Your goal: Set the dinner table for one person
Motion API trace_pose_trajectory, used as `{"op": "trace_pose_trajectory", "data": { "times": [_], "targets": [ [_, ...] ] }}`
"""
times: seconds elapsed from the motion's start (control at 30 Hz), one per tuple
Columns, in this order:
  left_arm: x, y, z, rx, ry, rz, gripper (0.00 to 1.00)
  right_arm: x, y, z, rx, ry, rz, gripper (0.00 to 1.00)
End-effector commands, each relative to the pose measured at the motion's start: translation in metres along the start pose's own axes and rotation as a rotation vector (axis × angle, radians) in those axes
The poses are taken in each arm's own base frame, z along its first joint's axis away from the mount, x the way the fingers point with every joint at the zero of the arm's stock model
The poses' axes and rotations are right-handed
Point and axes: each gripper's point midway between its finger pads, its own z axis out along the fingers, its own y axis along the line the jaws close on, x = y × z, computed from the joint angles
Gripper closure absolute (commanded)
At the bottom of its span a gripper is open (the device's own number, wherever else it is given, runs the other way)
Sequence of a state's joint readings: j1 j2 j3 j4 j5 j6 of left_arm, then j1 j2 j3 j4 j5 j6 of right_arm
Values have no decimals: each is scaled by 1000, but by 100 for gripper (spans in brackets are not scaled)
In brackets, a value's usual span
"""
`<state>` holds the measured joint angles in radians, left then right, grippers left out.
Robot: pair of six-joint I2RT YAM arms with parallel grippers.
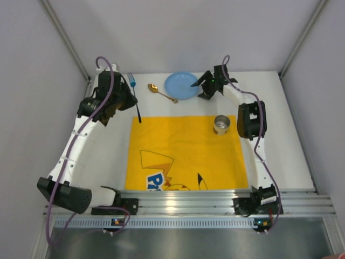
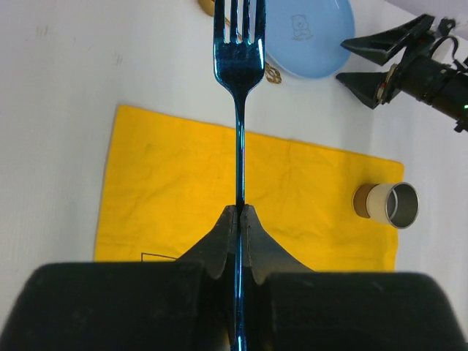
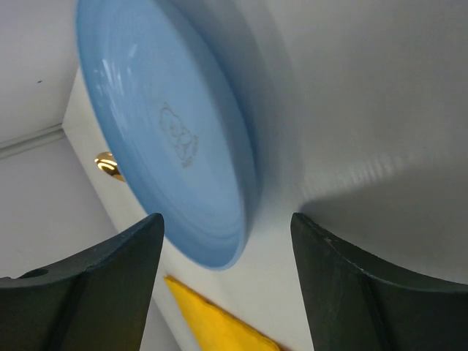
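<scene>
We note the white bench (image 1: 280, 140) lies under the yellow placemat (image 1: 183, 156) and extends past it on all sides but the near one. Left gripper (image 2: 239, 212) is clamped on a blue fork (image 2: 238, 73), off the placemat's far left corner. Right gripper (image 3: 227, 219) has its jaws apart at the rim of the blue plate (image 1: 181, 85), beyond the placemat's far edge. Gold spoon (image 1: 161, 93) lies left of the plate. Metal cup (image 1: 222, 124) stands on the placemat's far right corner.
</scene>
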<state>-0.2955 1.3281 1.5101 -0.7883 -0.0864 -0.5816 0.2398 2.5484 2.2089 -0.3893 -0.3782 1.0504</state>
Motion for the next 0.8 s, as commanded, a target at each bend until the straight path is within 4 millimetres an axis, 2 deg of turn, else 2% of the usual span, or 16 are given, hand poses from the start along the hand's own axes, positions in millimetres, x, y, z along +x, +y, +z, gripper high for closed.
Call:
{"op": "trace_pose_trajectory", "data": {
  "times": [0.0,0.17,0.33,0.47,0.57,0.6,0.67,0.7,0.77],
  "targets": [
    [-4,12,-30,-35,-46,2,100,3,-1,13,7,-11,0,29],
    [14,29,-42,-73,-27,-6,100,0,-9,20,29,-32,3,30],
    [27,37,-51,-85,-1,-22,100,2,0,29,25,-60,-7,35],
    [35,41,-50,-95,15,-27,100,0,5,32,30,-98,-20,43],
    [41,42,-48,-93,39,-27,100,0,6,39,23,-103,-22,58],
    [44,41,-48,-84,50,-28,100,-1,7,39,21,-106,-17,70],
    [52,43,-44,-89,75,-30,100,-1,5,42,21,-104,-15,82],
    [56,43,-44,-85,88,-32,100,1,4,43,23,-100,-15,92],
    [64,45,-41,-91,111,-34,100,3,4,44,17,-89,-9,100]
  ]
}}
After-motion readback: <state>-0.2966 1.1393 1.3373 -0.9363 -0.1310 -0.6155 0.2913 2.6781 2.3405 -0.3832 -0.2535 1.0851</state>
